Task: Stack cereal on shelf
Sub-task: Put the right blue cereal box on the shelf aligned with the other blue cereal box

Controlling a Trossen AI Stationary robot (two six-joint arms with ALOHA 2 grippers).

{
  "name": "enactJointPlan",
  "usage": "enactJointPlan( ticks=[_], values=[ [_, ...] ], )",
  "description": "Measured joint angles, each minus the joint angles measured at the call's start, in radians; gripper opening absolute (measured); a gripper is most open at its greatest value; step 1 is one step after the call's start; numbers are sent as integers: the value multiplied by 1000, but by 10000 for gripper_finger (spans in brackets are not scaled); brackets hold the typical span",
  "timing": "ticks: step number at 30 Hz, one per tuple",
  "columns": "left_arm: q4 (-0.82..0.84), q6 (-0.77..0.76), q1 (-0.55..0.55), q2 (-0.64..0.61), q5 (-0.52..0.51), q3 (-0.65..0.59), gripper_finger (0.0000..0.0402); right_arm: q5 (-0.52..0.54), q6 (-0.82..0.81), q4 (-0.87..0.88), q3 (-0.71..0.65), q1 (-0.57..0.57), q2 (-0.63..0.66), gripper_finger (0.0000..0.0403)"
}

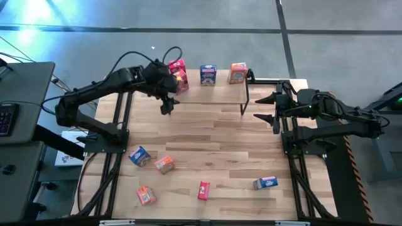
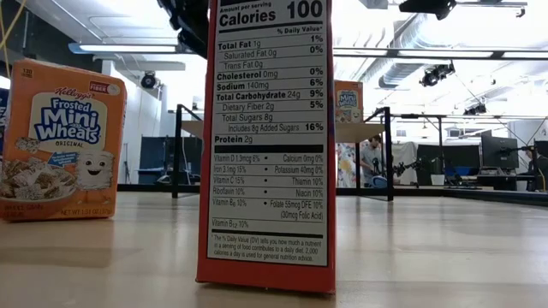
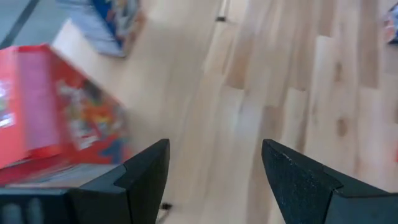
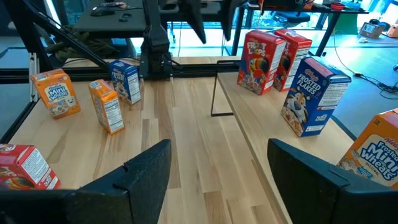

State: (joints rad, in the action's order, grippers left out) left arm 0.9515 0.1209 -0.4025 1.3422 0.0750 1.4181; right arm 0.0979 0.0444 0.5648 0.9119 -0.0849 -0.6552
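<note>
The shelf stands at the table's far edge on thin black legs. Two red cereal boxes, a blue one and an orange one stand upright on its board. My left gripper hangs open just in front of the shelf's left end, near the red boxes, and holds nothing. My right gripper waits open beyond the shelf's right end, looking along the shelf; its fingers are empty.
Several boxes sit on the near half of the table: a blue one, two orange ones, a red one and a blue one. The red one fills the low view, an orange one beside it.
</note>
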Motion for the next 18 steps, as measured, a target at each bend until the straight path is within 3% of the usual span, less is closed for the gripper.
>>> enactJointPlan(
  ticks=[18],
  values=[
    [-162,-247,286,0,-7,0,246,0,0,0,0,0,0,259]
  ],
)
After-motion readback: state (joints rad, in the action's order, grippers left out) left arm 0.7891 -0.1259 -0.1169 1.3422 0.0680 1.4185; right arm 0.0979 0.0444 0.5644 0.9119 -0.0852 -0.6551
